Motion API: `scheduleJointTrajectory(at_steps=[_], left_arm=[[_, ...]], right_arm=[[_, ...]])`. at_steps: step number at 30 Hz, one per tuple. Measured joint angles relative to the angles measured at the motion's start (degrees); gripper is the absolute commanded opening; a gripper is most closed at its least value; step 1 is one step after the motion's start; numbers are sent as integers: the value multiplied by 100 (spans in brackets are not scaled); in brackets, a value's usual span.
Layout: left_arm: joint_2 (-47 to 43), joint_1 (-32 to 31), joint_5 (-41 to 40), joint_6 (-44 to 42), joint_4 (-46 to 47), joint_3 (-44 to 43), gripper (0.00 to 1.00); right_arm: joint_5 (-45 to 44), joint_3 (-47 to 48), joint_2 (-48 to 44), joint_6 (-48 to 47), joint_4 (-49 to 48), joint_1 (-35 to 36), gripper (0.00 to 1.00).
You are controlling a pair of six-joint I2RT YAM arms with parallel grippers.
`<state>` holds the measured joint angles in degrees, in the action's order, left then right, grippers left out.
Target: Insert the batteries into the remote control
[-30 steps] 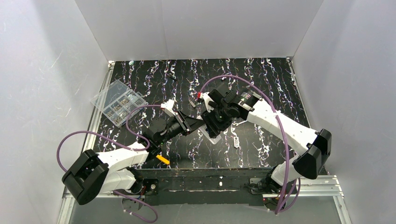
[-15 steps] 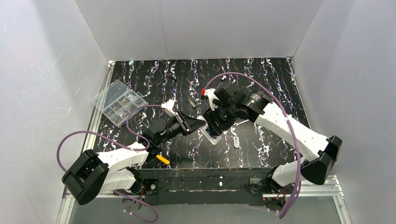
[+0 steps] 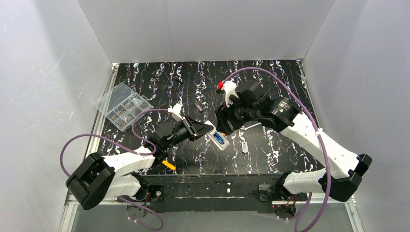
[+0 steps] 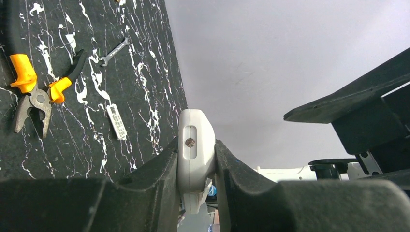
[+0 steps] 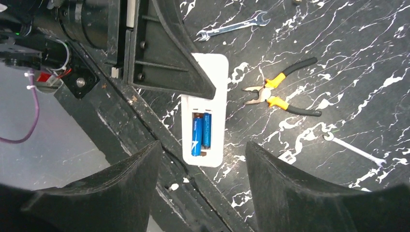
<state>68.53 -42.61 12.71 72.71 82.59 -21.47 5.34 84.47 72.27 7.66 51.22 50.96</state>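
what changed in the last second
The right gripper drew back from the remote toward the far side, jaws opening, so the two batteries in its recess now show from above. The left gripper stayed shut on the remote; the box and pliers did not move.

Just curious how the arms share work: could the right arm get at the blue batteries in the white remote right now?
Probably yes. The batteries lie uncovered in the remote, straight ahead of the open right gripper; the left gripper clamps only its other end.
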Motion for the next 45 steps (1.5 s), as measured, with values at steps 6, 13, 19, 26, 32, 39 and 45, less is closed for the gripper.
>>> scheduleJointTrajectory(at_steps=[6, 13, 19, 26, 32, 39, 45], left_arm=[[22, 0, -2, -2, 4, 0, 0], [22, 0, -4, 33, 4, 0, 0], [9, 0, -28, 103, 7, 0, 0], [-83, 0, -33, 190, 7, -2, 0], [-94, 0, -42, 297, 7, -4, 0], [-94, 0, -63, 595, 0, -170, 0], [-146, 0, 192, 911, -245, -339, 0]], right_arm=[[-68, -7, -9, -109, -170, -85, 73], [44, -691, -442, -184, -579, -398, 80], [326, -1132, -870, -151, -984, -730, 85], [1113, -1596, -1156, 118, -1523, -986, 93], [1703, -1919, -1172, 479, -1912, -1158, 85], [2144, -2535, -1727, 42, -2448, -1176, 71], [2756, -3209, -2347, -1141, -3388, -1196, 72]])
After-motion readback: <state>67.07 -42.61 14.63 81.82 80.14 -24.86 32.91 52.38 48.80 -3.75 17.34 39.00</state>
